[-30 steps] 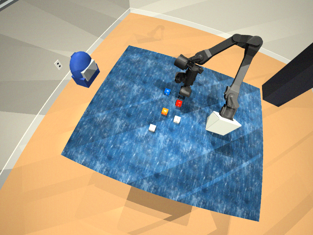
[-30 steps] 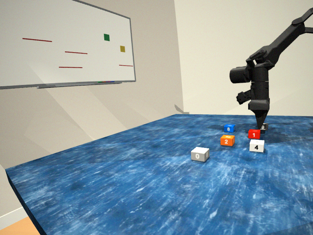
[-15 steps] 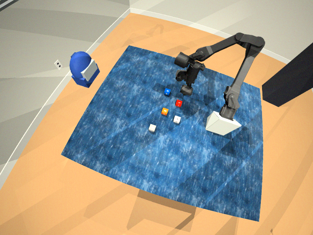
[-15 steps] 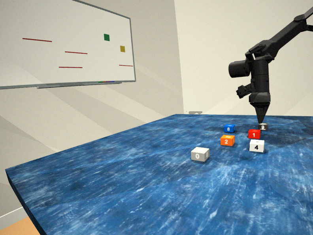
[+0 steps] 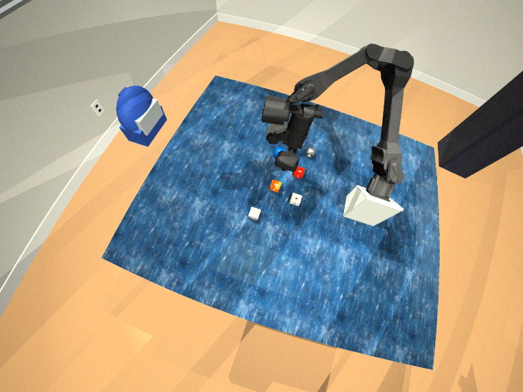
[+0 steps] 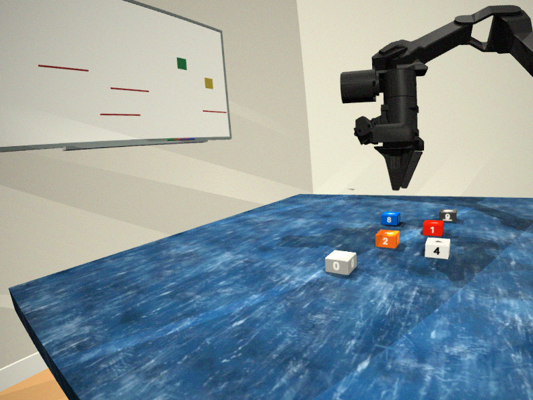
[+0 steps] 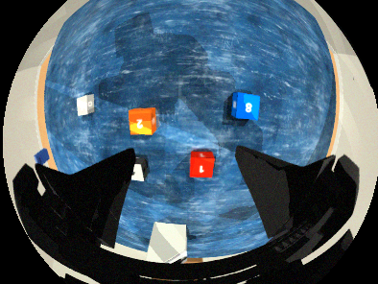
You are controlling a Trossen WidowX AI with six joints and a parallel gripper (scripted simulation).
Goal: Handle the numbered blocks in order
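End effector [image 6: 400, 186] hangs high above the blocks, fingers apart, holding nothing; grey block [image 6: 447, 215] sits at the cluster's far side, red 1 [image 6: 432, 227] just in front; judged between steps; next descent should come straight down, jaws straddling one block only; 1, 2 [image 6: 387, 239] and 4 [image 6: 437, 248] crowd together, so little side room; surface [image 6: 215, 322] edges well away.
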